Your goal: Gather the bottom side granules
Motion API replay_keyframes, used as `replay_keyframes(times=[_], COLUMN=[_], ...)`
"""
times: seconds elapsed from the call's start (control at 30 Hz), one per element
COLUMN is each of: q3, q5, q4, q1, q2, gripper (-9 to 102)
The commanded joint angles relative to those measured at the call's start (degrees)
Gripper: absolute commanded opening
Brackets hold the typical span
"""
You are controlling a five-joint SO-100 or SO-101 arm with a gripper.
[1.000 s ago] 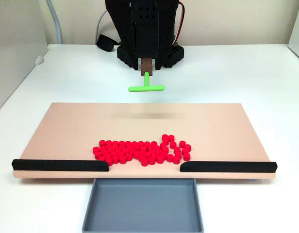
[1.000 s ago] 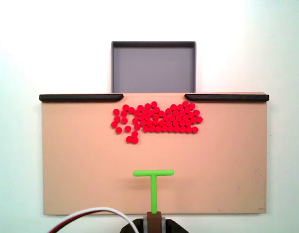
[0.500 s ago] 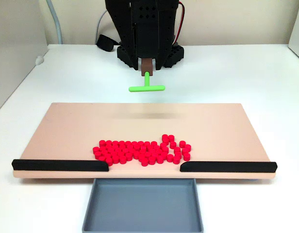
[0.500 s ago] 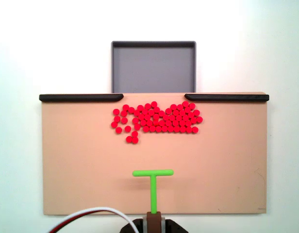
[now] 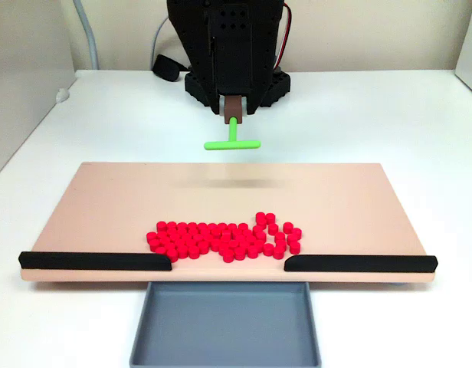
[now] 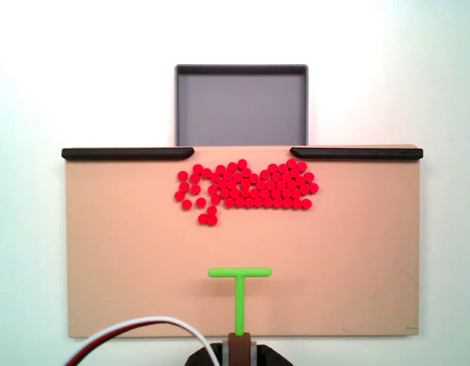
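The black robot arm hangs over the far edge of the flat beige board, and in a fixed view its gripper carries a bright green T-shaped tool by the stem through a brown holder; the jaws themselves are hidden, so I cannot tell how they stand. The crossbar floats above the board, throwing a faint shadow on it. In another fixed view the tool points at the tiny bright red cylindrical granules, well apart from them.

The granules sit bunched in a wide band close against the gap between the two black bars, the left bar and the right bar as that view shows them. A few pellets stray off the band on the arm's side. Just past the gap waits a shallow grey rectangular tray, touching the board's edge. Red and white cables curl in beside the gripper.
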State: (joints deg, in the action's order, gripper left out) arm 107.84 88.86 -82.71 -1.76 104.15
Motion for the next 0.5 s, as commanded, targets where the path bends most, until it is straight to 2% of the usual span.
replay_keyframes(times=[0.0,0.17,0.47], q3=[0.0,0.1,8.3], q5=[-1.6,-3.7,-6.9], q4=[0.4,0.7,10.8], q1=[1.1,3.1,5.6], q2=[-0.3,-1.2,1.1], gripper=[0,0,0])
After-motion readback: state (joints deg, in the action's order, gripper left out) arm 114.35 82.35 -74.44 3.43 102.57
